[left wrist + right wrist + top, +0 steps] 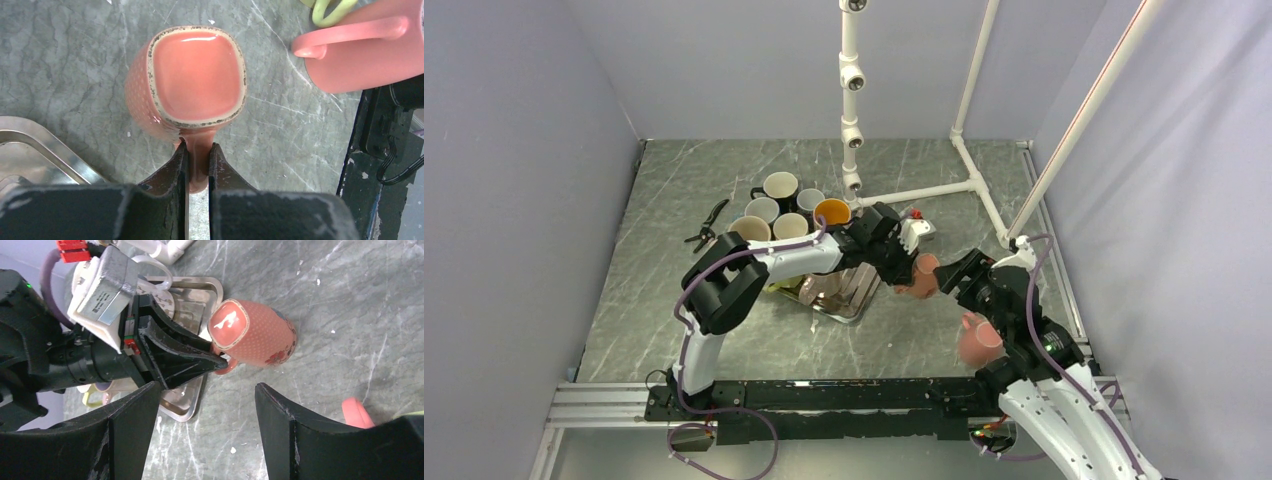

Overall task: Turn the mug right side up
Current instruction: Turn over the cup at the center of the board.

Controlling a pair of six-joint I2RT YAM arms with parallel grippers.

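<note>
Left gripper (pixel 198 147) pressed together on the handle (pixel 198 167) of the pink mug (pixel 195 75), pinching it. Mug sits on the counter (pixel 60 60) with its bottom facing up, just beside the tray (pixel 40 145) and near a second pink mug (pixel 360 55). Right gripper (pixel 207 386) spread wide, holding nothing, pointed at the mug and apart from it.
</note>
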